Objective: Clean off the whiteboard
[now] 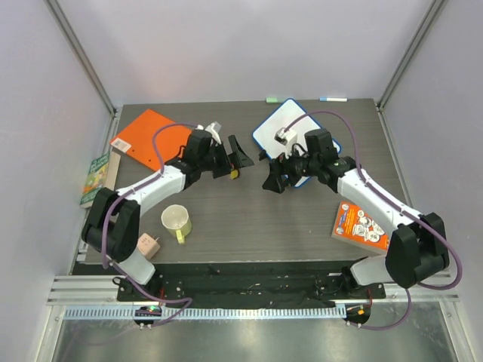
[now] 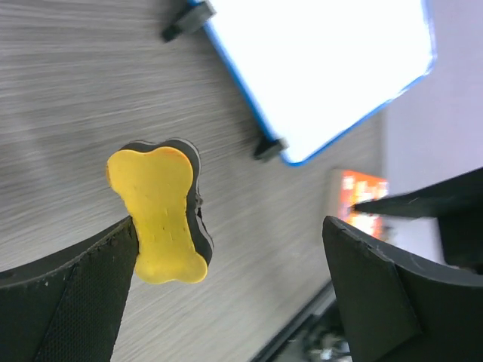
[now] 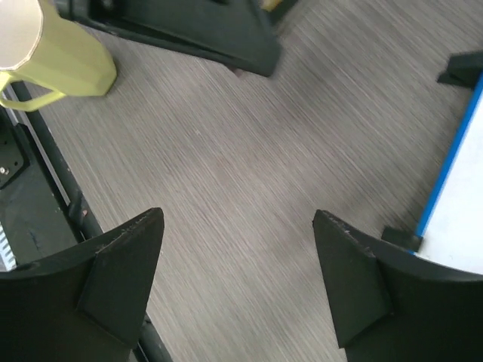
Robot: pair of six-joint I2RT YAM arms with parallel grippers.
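I see a dark wood-grain table [image 1: 249,219] boxed in by pale walls, with the whiteboard [image 1: 283,121] lying at its back, just right of centre. What is only a yellow speck from overhead, the left wrist view shows as a bone-shaped eraser [image 2: 161,215]. It touches one finger of the left gripper [image 1: 234,161], whose jaws stand wide apart. The right gripper [image 1: 276,179] is also spread and empty, just beside the board's blue rim.

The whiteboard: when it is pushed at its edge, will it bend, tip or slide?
The whiteboard lies flat and low, so it likely slides, not tips. Its blue rim suggests stiffness. The small black clips may drag on the table.
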